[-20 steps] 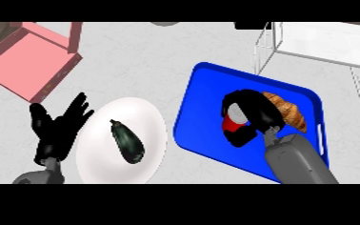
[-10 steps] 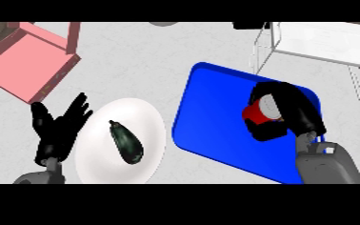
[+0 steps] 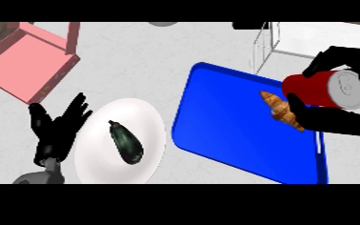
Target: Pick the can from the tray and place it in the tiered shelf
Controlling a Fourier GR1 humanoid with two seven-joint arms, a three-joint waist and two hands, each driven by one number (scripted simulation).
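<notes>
The right hand [image 3: 330, 119] curls round the red can [image 3: 322, 88], holding it roughly upright above the tray's [image 3: 232, 124] 3 o'clock edge, with the shelf [image 3: 281, 45] at the can's 11 o'clock. A croissant [image 3: 281, 110] lies on the tray at the can's 8 o'clock. The left hand [image 3: 56, 126] rests with fingers spread and holding nothing at 9 o'clock of the plate [image 3: 141, 119] bearing an eggplant [image 3: 125, 142].

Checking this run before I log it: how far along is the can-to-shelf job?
Done: the red cylindrical can is lifted off the blue rectangular tray, where the brown croissant remains. In hand: the right hand has its fingers curled round the can at the tray's right edge. Left: carry it to the white wire tiered shelf and release. The left hand rests open at the lower left.
</notes>
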